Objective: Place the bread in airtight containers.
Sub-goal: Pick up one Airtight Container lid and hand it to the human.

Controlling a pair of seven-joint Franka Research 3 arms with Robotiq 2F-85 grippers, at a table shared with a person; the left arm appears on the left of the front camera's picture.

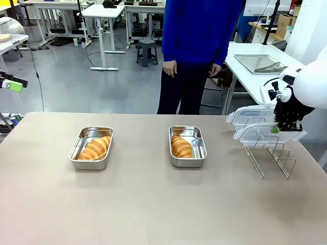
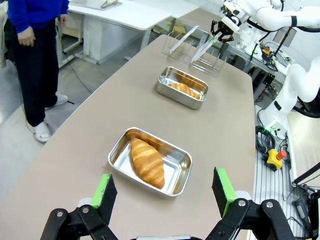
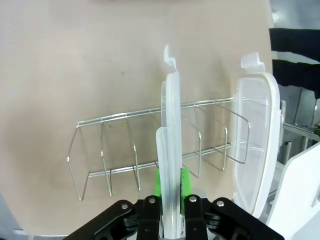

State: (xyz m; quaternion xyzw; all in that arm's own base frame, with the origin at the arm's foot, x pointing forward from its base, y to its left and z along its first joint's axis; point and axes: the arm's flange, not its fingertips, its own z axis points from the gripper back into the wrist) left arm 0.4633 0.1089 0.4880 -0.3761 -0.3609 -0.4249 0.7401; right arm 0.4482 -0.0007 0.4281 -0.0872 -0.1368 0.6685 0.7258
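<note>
Two steel pans sit on the table, each holding a croissant. In the left pan (image 1: 76,149) lies one croissant (image 1: 96,148); the other croissant (image 1: 181,147) rests in the middle pan (image 1: 202,147). My left gripper (image 2: 164,191) hangs open off to the left of the near pan (image 2: 118,150) and its croissant (image 2: 146,161). At the table's right end my right gripper (image 1: 278,127) is shut on a clear lid (image 3: 170,125) that stands upright in the wire rack (image 3: 125,145). A second clear lid (image 3: 255,140) leans in the rack beside it.
A person (image 1: 196,51) in a blue top stands at the far side, hands at their sides. The wire rack (image 1: 271,158) stands near the right edge. A white side table with a metal tray (image 1: 258,62) is behind it.
</note>
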